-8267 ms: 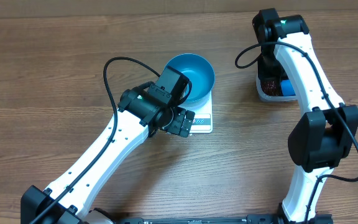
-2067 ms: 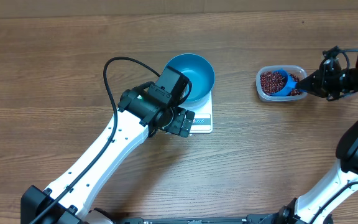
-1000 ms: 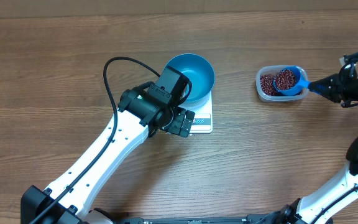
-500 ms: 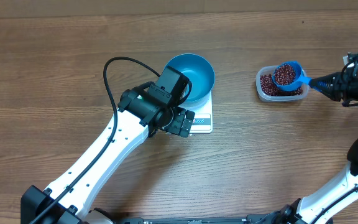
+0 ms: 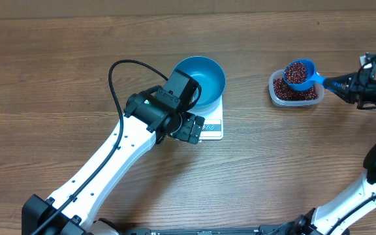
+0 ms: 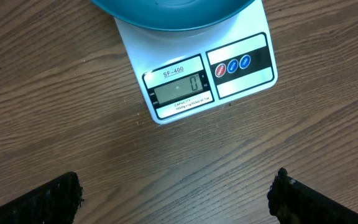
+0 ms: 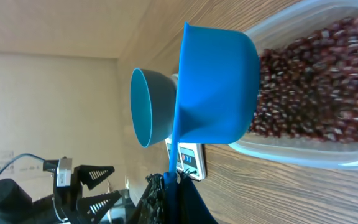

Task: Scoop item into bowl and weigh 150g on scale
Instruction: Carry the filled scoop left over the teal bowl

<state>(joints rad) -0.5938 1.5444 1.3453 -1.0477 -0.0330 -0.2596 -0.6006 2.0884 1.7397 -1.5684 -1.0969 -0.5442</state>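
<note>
The blue bowl point(image 5: 203, 80) stands empty on the white scale point(image 5: 213, 123), whose display point(image 6: 179, 90) reads zero. My right gripper point(image 5: 346, 85) is shut on the handle of a small blue scoop point(image 5: 299, 71), which is heaped with red-brown beans and hangs over the clear tub point(image 5: 295, 93) of beans point(image 7: 309, 87). From the right wrist view, the scoop point(image 7: 216, 87) shows its underside, with the bowl point(image 7: 151, 107) beyond it. My left gripper point(image 6: 178, 194) is open above bare table just in front of the scale, nothing between its fingers point(image 6: 51, 199).
The left arm point(image 5: 129, 143) slants from the table's front left up to the scale. The right arm's base point(image 5: 344, 202) stands at the front right. Wooden table point(image 5: 57, 72) surrounds everything.
The right gripper has raised the filled scoop out of the tub and shifted it slightly back and left. The left arm, bowl and scale have not moved.
</note>
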